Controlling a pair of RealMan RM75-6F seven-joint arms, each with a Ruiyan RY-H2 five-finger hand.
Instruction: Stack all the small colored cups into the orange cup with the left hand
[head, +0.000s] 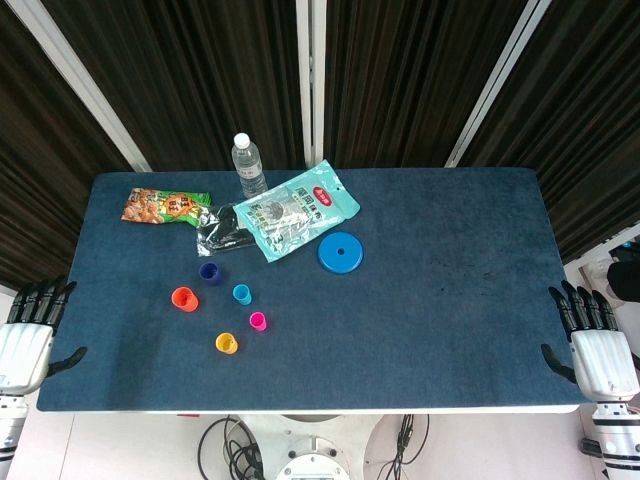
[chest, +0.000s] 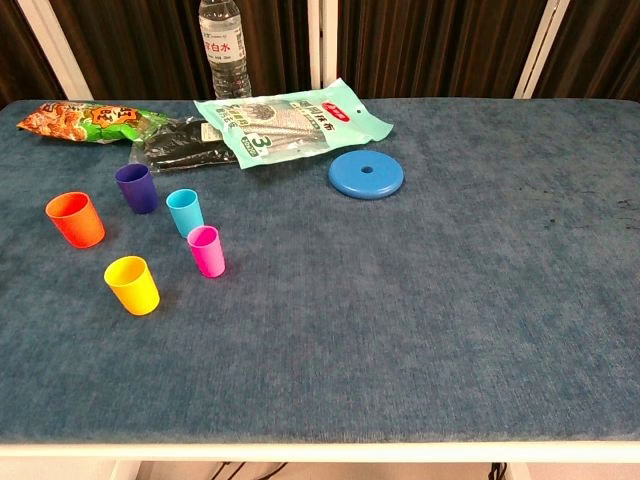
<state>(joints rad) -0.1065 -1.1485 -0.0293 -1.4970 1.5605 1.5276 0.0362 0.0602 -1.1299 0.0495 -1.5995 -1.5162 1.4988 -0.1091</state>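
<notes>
Dark slatted panels with pale diagonal struts back the blue felt-covered bench (head: 430, 300) in the head view. At the near left corner, off the bench edge, the left robot hand (head: 30, 335) rests palm-down with its dark fingers straight and spread, thumb angled out, holding nothing. At the near right corner the right robot hand (head: 592, 345) mirrors it, fingers apart and empty. The small orange plastic cup (head: 184, 298) stands upright on the left half of the bench, well apart from the left robot hand and up to its right. Around it stand the small dark purple cup (head: 209, 272), the small cyan cup (head: 242, 294), the small magenta cup (head: 258, 321) and the small yellow cup (head: 227, 343), all upright and separate. Behind them lie an orange-and-green snack packet (head: 165, 207), a black pouch (head: 222, 235), a pale green printed packet (head: 295, 210), a clear plastic water bottle (head: 248, 166) and a flat blue disc (head: 340, 252). From the chest view neither robot hand shows; the orange cup (chest: 75, 219) sits furthest left, the yellow cup (chest: 132, 285) nearest the front, the magenta cup (chest: 207, 250) just in front of the cyan cup (chest: 185, 212).
</notes>
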